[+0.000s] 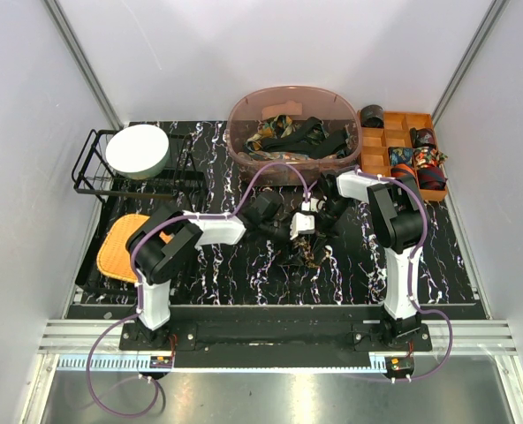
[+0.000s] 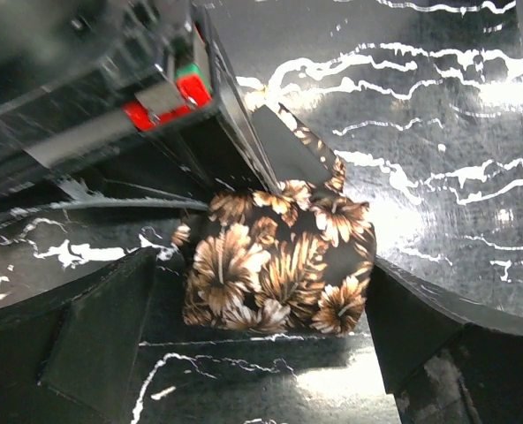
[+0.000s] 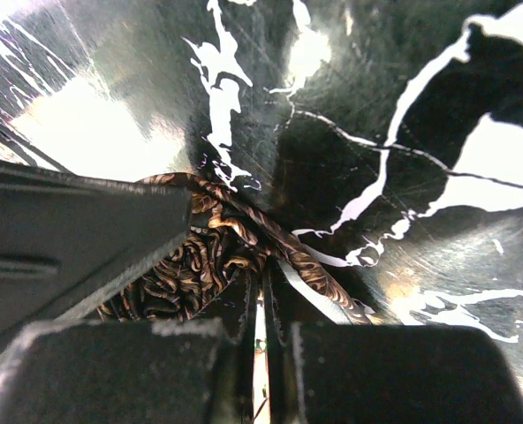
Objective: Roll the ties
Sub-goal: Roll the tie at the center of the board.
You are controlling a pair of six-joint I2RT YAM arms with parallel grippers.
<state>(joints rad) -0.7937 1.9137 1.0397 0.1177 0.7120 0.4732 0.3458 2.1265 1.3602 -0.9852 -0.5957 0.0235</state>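
A brown floral tie (image 2: 244,265) lies rolled into a short bundle on the black marbled table (image 2: 438,132); in the top view this tie (image 1: 307,256) sits at the table's middle. My left gripper (image 2: 260,274) is open, one finger on each side of the roll and apart from it. My right gripper (image 3: 263,291) is shut, its thin tips pinching the tie's fabric (image 3: 200,265) at the top of the roll. Both grippers meet over the tie, the left gripper (image 1: 290,231) just left of the right gripper (image 1: 318,219).
A pink tub (image 1: 244,115) with several loose ties stands at the back centre. An orange divided tray (image 1: 372,146) with rolled ties is at the back right. A black wire rack (image 1: 89,172) with a white bowl (image 1: 138,150) and an orange mat (image 1: 120,252) are on the left.
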